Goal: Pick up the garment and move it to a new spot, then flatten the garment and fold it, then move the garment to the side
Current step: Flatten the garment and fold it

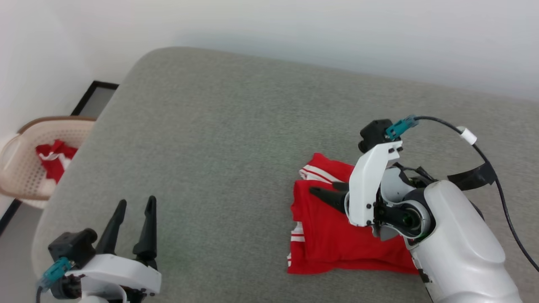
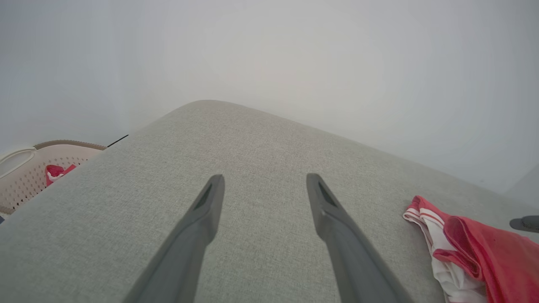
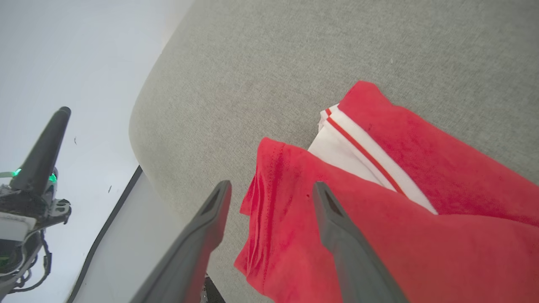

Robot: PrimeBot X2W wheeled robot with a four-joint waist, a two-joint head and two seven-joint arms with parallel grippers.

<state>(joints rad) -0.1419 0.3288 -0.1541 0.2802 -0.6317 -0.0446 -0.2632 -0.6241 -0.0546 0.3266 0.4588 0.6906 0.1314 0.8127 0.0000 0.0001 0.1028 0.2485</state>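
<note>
Right hand (image 1: pixel 324 189) is hovering, spread wide, over the folded garment (image 1: pixel 332 248), which is lying at four o'clock on the grey cushion (image 1: pixel 236 126); left hand (image 1: pixel 137 201) is hanging at eight o'clock, likewise spread wide.

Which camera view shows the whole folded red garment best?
The head view: nearly all the outline of the garment is visible there, though the right arm covers one side. The right wrist view shows one folded end up close. The left wrist view shows one end at its right edge.
</note>
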